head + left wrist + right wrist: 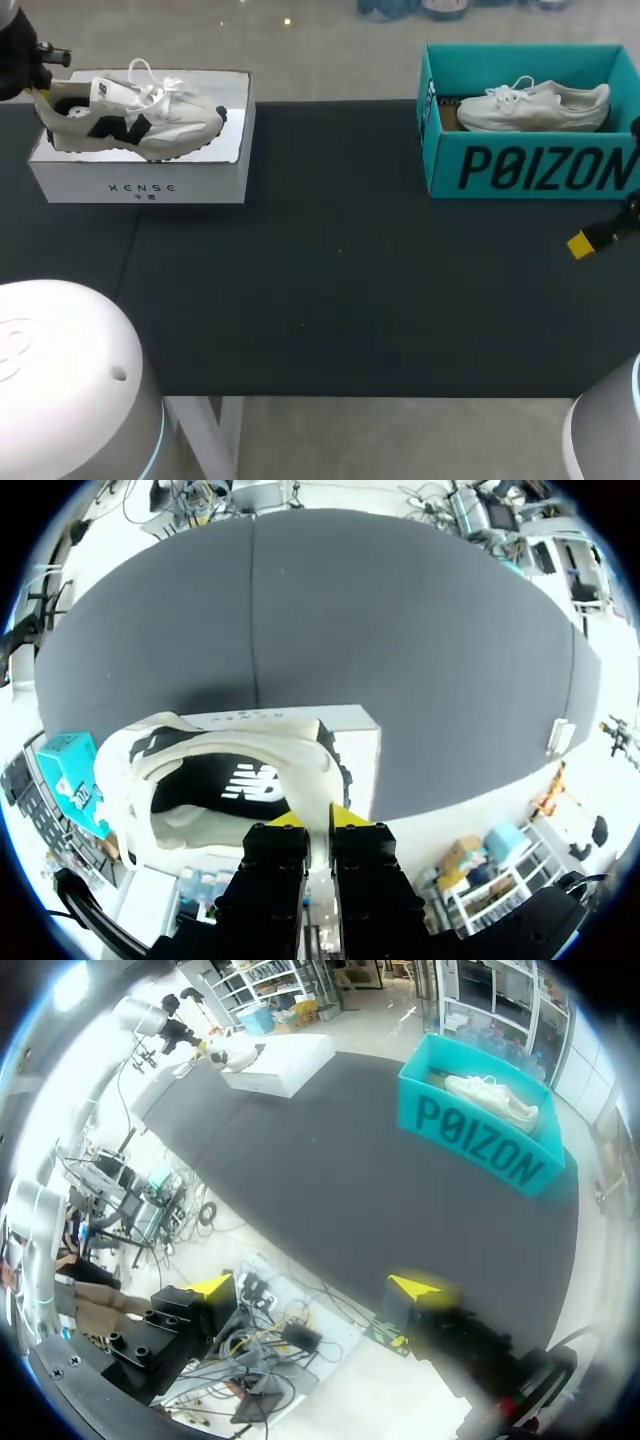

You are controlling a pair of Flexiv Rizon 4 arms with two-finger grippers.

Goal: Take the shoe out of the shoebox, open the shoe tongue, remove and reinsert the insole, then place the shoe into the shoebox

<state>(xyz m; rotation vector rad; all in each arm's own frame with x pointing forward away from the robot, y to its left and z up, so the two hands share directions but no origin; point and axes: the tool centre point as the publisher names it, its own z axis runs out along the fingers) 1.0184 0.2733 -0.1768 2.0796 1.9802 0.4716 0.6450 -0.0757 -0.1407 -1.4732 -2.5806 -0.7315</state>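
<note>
A white sneaker with black markings (130, 115) lies at the white shoebox (140, 180) at the table's back left. My left gripper (42, 97) is at its heel. In the left wrist view the left gripper (318, 825) is shut on the sneaker's (215, 780) heel collar, its yellow tips pinching the rim. I cannot tell whether the sole rests in the box. My right gripper (315, 1290) hangs open and empty over the table's right front edge; one yellow fingertip (582, 244) shows in the head view.
A teal shoebox (530, 170) at the back right holds a second, all-white sneaker (535, 105). It also shows ahead of the right gripper as the teal shoebox (480, 1150). The dark table mat (330, 280) spreads between the two boxes.
</note>
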